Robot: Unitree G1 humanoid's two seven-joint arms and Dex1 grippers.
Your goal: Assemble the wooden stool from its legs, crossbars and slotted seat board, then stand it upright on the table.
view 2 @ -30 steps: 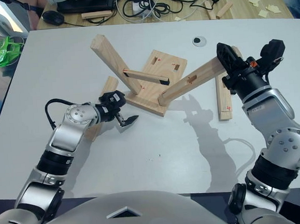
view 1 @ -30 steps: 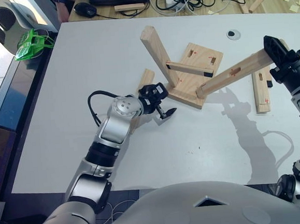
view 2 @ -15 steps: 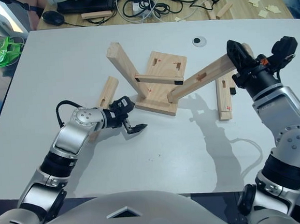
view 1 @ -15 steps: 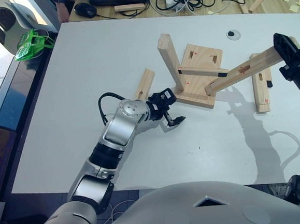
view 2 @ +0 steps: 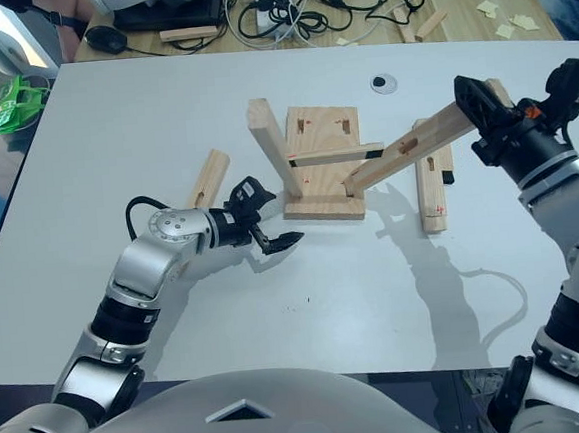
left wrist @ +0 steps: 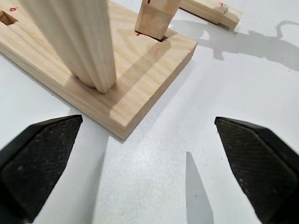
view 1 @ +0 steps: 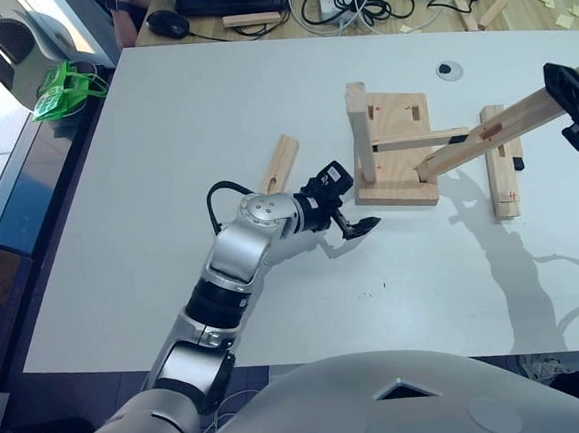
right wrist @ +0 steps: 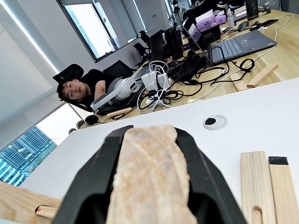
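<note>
Seat board (view 1: 402,117) slid rightward, left gripper (view 1: 356,226) trailing, fingers spread wide beside its near edge | right gripper (view 2: 484,113) clamps slanted leg (view 2: 405,149), foot at slot (left wrist: 163,38) | next, likely: brace board, press leg home.

Seat board (view 2: 319,188) lay flat, upright leg (view 2: 269,143) standing in it. Right gripper (view 2: 474,112), at its 2 o'clock, clamped a slanted leg (view 2: 405,149) meeting the board. Left gripper (view 2: 277,241), fingers parted, sat at 7 o'clock; loose leg (view 2: 206,181) at 9 o'clock.
</note>
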